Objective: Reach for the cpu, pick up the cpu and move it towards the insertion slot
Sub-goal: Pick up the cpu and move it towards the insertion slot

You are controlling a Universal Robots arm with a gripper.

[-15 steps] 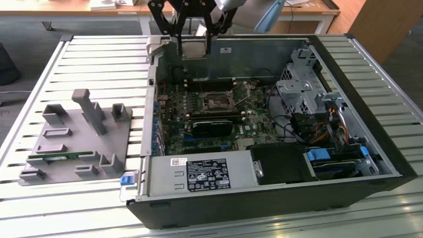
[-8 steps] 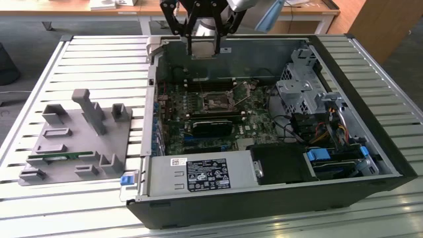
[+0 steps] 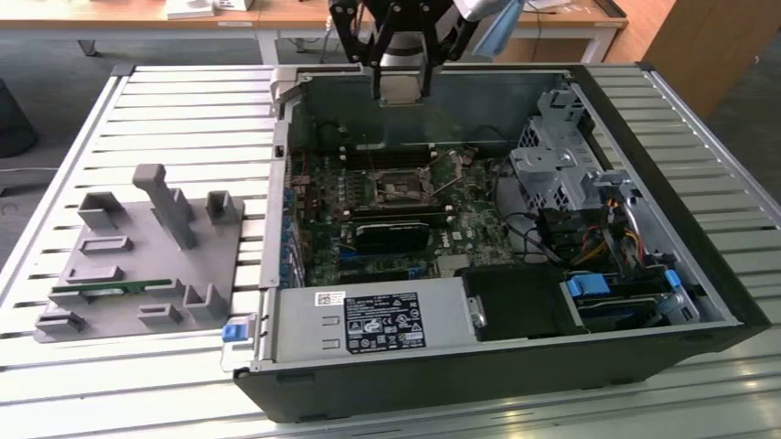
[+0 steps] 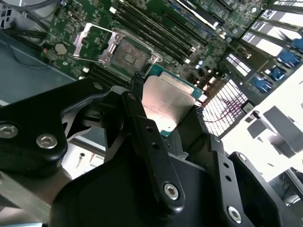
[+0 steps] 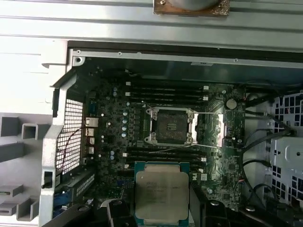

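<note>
The black end effector grips the flat silver-grey square cpu by its edges; ahead, the metal-framed insertion slot. Any tilt could bend pins.

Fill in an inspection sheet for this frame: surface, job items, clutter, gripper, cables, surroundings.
Surface: slatted metal table carrying an open computer case.
Job items: cpu held in the gripper above the motherboard; insertion slot open, short of the chip.
Clutter: grey fixture tray with a green memory stick, on the exterior view's left.
Gripper: gripper shut on the cpu.
Cables: bundled wires by the drive bays.
Surroundings: wooden desks behind.
</note>
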